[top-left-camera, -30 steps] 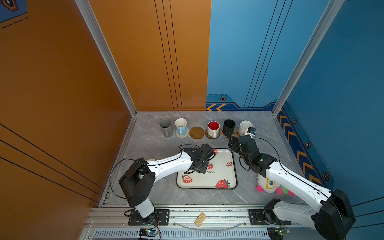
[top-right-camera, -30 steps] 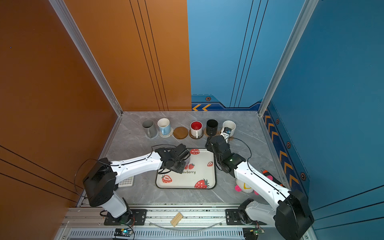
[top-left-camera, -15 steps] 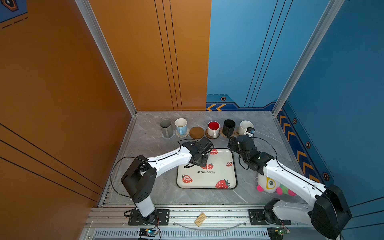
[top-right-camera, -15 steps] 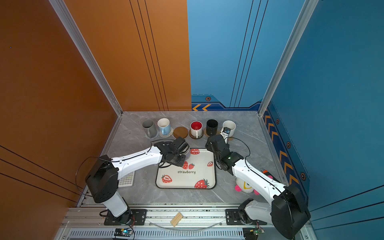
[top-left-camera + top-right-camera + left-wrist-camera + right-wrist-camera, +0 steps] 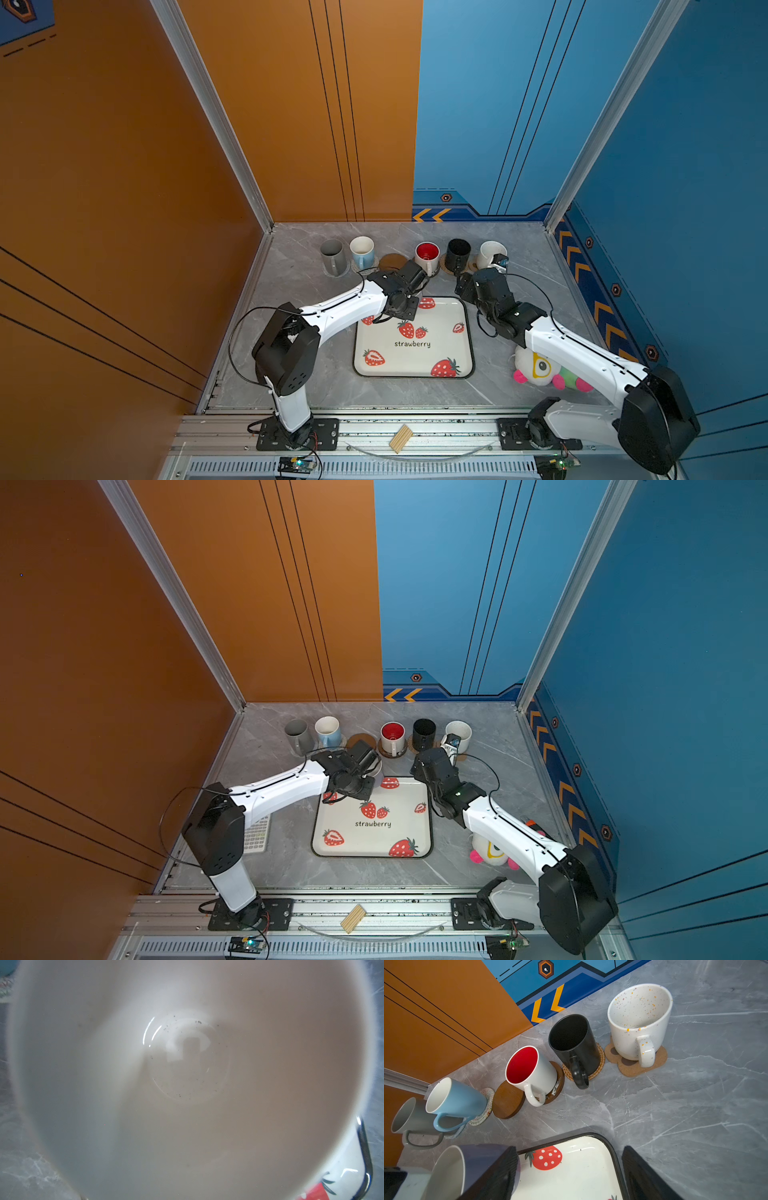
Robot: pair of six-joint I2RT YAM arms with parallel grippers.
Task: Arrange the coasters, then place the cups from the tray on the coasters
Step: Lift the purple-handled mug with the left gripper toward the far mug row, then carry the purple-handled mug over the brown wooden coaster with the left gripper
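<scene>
My left gripper [image 5: 415,277] is shut on the lilac cup [image 5: 450,1169], held over the middle of the tray's [image 5: 440,357] far edge, near the bare wooden coaster [image 5: 392,262]. The cup's white inside [image 5: 187,1064] fills the left wrist view and hides the fingers. In the back row the grey cup [image 5: 332,255], blue cup [image 5: 362,251], red-inside cup [image 5: 427,254], black cup [image 5: 458,252] and speckled cup [image 5: 490,252] stand on coasters. My right gripper [image 5: 571,1176] hangs open and empty over the tray's far right corner.
A plush toy [image 5: 540,370] lies under my right arm at the right. A small keypad [image 5: 257,835] lies by the left arm's base. A wooden piece [image 5: 401,437] rests on the front rail. Walls close in the back and both sides.
My left gripper has carried the lilac cup off the tray's middle toward the back row and the bare wooden coaster. The right arm has barely shifted.
</scene>
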